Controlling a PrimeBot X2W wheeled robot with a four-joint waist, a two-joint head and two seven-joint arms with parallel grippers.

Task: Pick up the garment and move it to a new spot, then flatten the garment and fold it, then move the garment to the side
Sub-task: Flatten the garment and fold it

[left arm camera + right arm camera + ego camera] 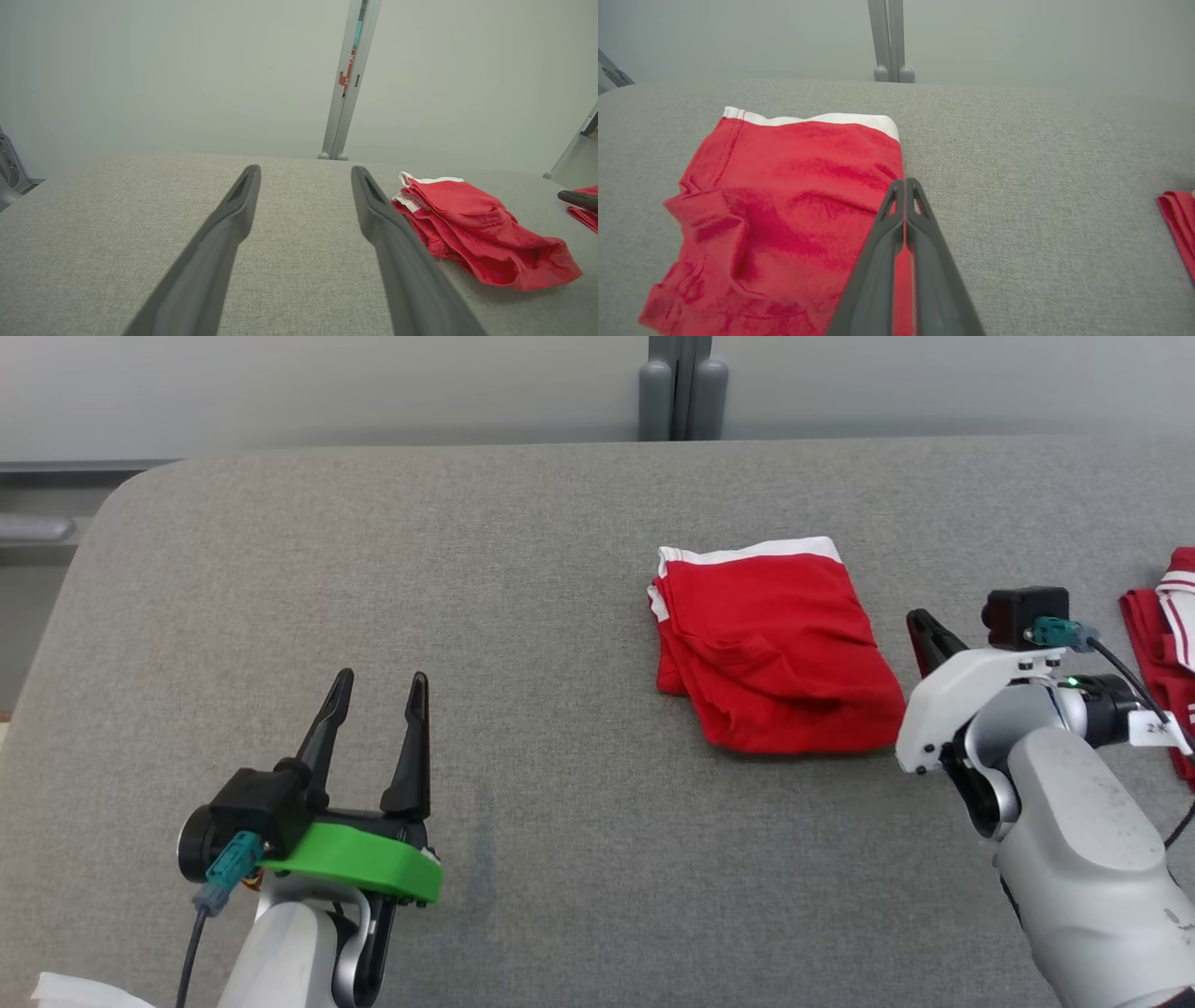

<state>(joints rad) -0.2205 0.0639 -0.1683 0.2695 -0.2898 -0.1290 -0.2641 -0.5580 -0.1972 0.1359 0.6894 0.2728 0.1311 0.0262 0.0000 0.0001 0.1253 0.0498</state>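
Head view, nearest row.

Item 1: left gripper (382, 678). Raised at the near left, over bare table (523, 569). Fingers spread wide and pointing away from the robot, nothing between them. Well apart from the garment.

Item 2: right gripper (904, 183). Near right, reaching inward toward the garment's right edge. Fingers clenched tip to tip. In the right wrist view the tips hang above that edge, and no cloth shows pinched between them. Whether they touch the fabric cannot be told.

Item 3: garment (775, 644). Red with a white band along its far edge. Lies right of the table's centre as a compact, layered block. The near end is rumpled, with a thick fold along the left side.

Item 4: red cloth (1167, 644). A second piece with white trim, at the far right edge of the table, apart from the garment.

Item 5: post (681, 387). Grey upright behind the table's far edge, against a pale wall (280, 383).

Status, by judgement. The garment looks already folded, so the pick-up, flattening and folding appear done. The shift to the side looks outstanding, since the garment sits mid-table. With its fingers clenched on nothing, the right gripper would likely need to part them and take the edge, or else push the block sideways.
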